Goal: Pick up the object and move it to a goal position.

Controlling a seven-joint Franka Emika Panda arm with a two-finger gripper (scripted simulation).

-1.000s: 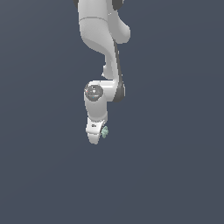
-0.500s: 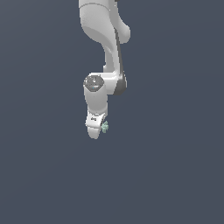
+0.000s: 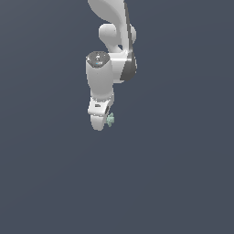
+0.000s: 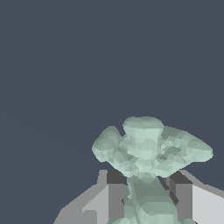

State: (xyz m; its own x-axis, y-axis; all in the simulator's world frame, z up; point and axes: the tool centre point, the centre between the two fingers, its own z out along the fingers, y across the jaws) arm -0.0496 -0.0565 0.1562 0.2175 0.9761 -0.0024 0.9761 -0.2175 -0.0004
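The object (image 3: 110, 119) is a tiny pale mint-green lumpy thing. In the exterior view it sticks out at the lower end of my white gripper (image 3: 101, 121), on the exterior view's right side of it. In the wrist view the object (image 4: 148, 148) sits in the lower part, slightly right of centre, with knobbly lobes spreading out and a stem running down between my two fingers (image 4: 113, 192). The gripper (image 4: 146, 197) is shut on the object's stem and holds it above the dark grey floor (image 3: 173, 173).
The white arm (image 3: 112, 41) reaches down from the top of the exterior view. Plain dark grey floor lies all around. No other thing shows.
The arm and gripper have risen in the exterior view with the object still held. The gripper stays shut on it.
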